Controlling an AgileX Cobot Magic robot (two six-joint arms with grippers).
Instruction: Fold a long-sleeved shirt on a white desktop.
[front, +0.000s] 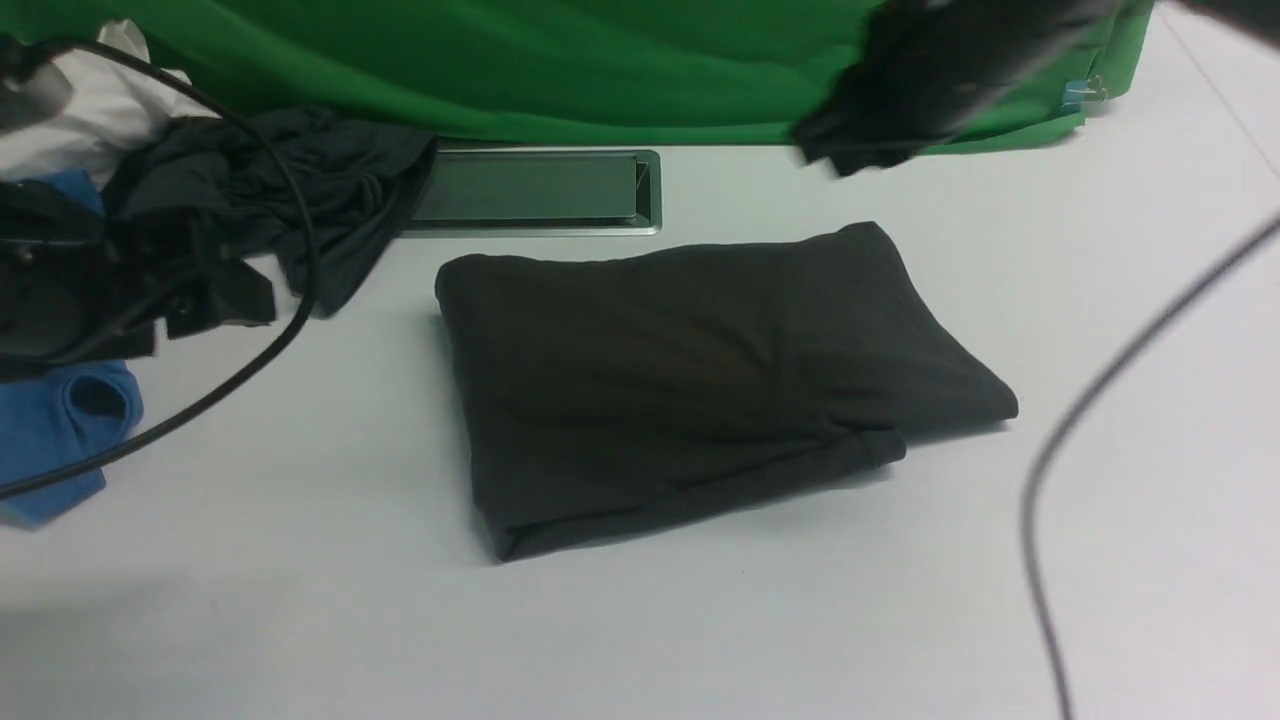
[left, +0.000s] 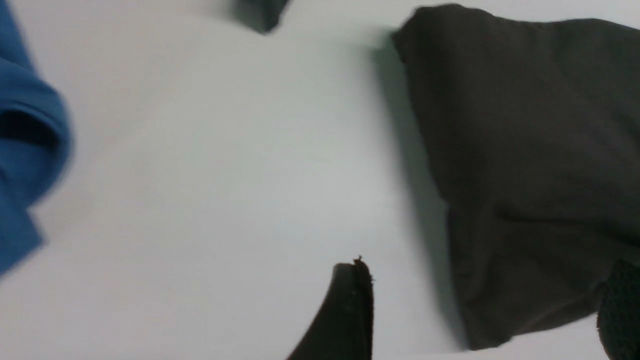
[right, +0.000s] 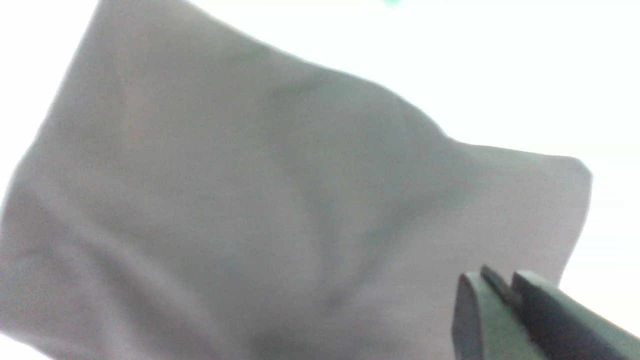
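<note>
We are looking at the large dark brownish-black cotton long-sleeved shirt (front: 700, 390), which is lying loosely folded in a skewed, uneven shape near the middle of the broad smooth matte white table (front: 300, 620). Layered edges are showing along its near side and right corner. No lettering or neck label is showing, so we are judging that the printed front is tucked inside. We are reading the fold as essentially done, which is probably why neither arm is touching the cloth. The left claw (left: 487, 272) is hanging open and gripping nothing, its black fingers (left: 345, 310) standing well apart, one over bare table and the other by the shirt's corner. The right claw (right: 497, 282) is sitting closed above the shirt, its jaws pressed together with nothing we can make out between them. In the front view that arm is only showing as a dark blur at the top, right of centre. The crumpled charcoal blue-grey garment (front: 300, 200), the bright blue garment (front: 60, 430) and a white cloth (front: 90, 110) are lying piled at the left, apart from the shirt, likely parked out of the working area. The green cloth backdrop (front: 500, 60) is hanging behind, and the metal-framed rectangular hatch (front: 530, 190) is sitting just beyond the shirt's far edge. We are judging that little is left beyond maybe squaring the loose right corner.
</note>
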